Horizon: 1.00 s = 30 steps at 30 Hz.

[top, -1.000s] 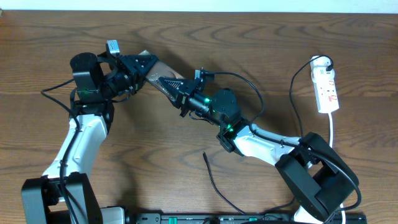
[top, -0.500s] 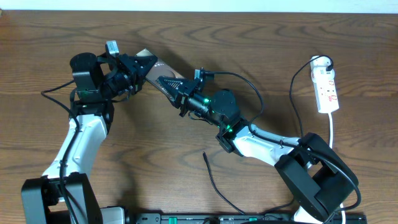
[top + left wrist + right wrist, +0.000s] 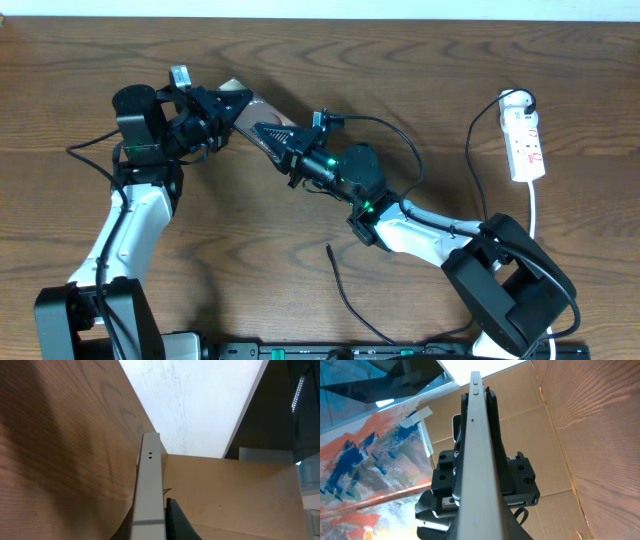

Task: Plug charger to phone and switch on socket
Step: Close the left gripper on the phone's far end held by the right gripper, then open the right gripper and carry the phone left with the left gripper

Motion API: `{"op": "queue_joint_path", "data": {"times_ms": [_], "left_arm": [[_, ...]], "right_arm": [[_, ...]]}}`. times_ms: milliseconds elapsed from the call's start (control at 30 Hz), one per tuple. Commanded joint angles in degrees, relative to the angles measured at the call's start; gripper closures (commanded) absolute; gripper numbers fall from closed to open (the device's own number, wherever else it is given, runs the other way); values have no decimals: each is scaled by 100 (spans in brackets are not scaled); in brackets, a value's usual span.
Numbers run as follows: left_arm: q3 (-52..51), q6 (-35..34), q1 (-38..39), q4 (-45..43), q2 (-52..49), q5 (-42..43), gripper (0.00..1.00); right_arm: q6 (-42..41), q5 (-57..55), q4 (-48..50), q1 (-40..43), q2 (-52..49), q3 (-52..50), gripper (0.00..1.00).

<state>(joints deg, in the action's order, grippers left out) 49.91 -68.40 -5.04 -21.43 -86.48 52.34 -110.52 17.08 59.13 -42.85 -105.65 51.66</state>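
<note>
Left claw (image 3: 224,106) and right claw (image 3: 264,131) both clamp the phone (image 3: 252,108) with a broad face up at upper centre-left, probably passing it from the right claw to the left.

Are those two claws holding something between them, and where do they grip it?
Yes: both hold the phone. The left gripper is shut on one end and the right gripper on the opposite end, each pinching its flat faces.
</note>
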Motion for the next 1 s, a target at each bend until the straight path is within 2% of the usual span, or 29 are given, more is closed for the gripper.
{"op": "queue_joint_path", "data": {"times_ms": [0, 67, 133, 200, 267, 333, 367, 433, 733, 967], "left_arm": [[22, 411, 35, -138, 63, -33, 92], [22, 409, 35, -136, 63, -33, 93], [22, 409, 35, -136, 63, -33, 93], [22, 409, 35, -136, 63, -33, 93], [22, 409, 35, -136, 63, -31, 93], [22, 409, 35, -136, 63, -31, 93], [22, 411, 35, -136, 63, -31, 93], [22, 415, 35, -136, 63, -31, 93], [22, 428, -166, -138, 63, -9, 93], [22, 435, -1051, -155, 63, 654, 92]], "right_arm": [[-129, 142, -20, -111, 20, 42, 99], [-129, 144, -20, -111, 20, 42, 99], [-129, 144, -20, -111, 20, 42, 90], [-125, 146, -20, -111, 20, 42, 66], [-122, 144, -17, -111, 20, 42, 54], [-48, 144, -17, -111, 20, 42, 34], [9, 144, -17, -107, 20, 42, 16], [48, 146, -20, -107, 20, 42, 1], [48, 149, -22, -85, 20, 39, 1], [470, 195, -22, 7, 20, 9, 1]]}}
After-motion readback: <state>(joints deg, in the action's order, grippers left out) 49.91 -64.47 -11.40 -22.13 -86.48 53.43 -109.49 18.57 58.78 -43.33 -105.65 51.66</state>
